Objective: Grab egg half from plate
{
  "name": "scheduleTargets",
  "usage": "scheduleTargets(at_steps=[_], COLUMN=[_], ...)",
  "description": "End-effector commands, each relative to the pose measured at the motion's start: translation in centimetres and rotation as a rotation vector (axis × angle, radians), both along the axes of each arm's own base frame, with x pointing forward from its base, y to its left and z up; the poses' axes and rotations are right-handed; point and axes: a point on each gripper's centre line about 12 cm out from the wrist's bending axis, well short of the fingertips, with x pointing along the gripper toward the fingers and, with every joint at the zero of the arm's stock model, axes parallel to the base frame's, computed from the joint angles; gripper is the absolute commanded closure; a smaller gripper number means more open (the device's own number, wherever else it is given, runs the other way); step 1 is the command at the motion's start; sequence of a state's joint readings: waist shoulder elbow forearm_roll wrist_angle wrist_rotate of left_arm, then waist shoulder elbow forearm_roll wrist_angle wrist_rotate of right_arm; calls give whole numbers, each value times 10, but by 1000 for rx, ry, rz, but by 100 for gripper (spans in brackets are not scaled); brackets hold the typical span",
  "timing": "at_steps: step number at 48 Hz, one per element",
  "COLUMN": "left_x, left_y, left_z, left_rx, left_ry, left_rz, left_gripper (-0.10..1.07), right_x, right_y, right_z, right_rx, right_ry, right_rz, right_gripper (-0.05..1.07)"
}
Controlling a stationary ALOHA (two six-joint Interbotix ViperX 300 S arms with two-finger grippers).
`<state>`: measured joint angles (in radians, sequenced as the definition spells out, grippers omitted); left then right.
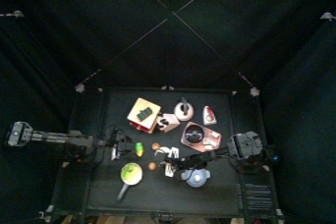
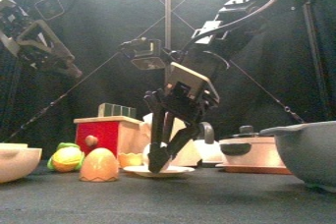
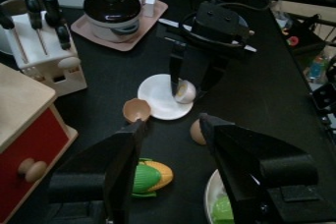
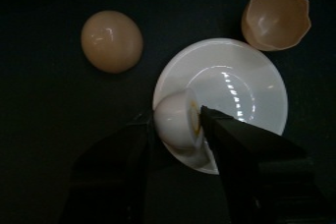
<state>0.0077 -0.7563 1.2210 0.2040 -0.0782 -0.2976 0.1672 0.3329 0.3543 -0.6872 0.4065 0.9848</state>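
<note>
While your right gripper (image 4: pixel 178 130) hangs low over the white plate (image 4: pixel 243 95), its two jaws stand partly apart with the egg half (image 4: pixel 176 116) between them at the plate's near rim. You cannot tell from these views whether the jaws press on it or only flank it. In the left wrist view you see the same gripper (image 3: pixel 178 88) pointing down at the plate (image 3: pixel 160 100), the egg half (image 3: pixel 186 91) pale by its tips. Just beyond the plate from the jaws lies a broken brown eggshell (image 4: pixel 276 16), and off to one side a brown half eggshell rests open side down on the black table (image 4: pixel 53 90). Your left gripper (image 3: pixel 171 154) waits well back from the plate, jaws wide and holding nothing.
</note>
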Motion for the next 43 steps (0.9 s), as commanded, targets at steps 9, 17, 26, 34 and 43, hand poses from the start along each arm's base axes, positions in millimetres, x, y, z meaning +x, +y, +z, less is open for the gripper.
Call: scheduleTargets(at_steps=[9, 17, 26, 34, 43], left_x=[3, 3, 2, 2, 2], left_y=[-1, -1, 0, 0, 0], left_z=[5, 5, 5, 5, 5], left_rx=[-1, -2, -2, -3, -3], left_ry=[-20, -20, -20, -20, -20], left_rz=[-3, -3, -2, -2, -2], left_gripper=[12, 12, 12, 12, 12], right_x=[3, 2, 1, -2, -21], right_y=[0, 0, 0, 0, 10], right_z=[22, 34, 48, 58, 93], right_rx=[10, 8, 11, 16, -2], right_ry=[-52, -74, -103, -116, -124], right_rz=[-3, -3, -1, -14, -37], right_gripper=[32, 32, 32, 32, 32])
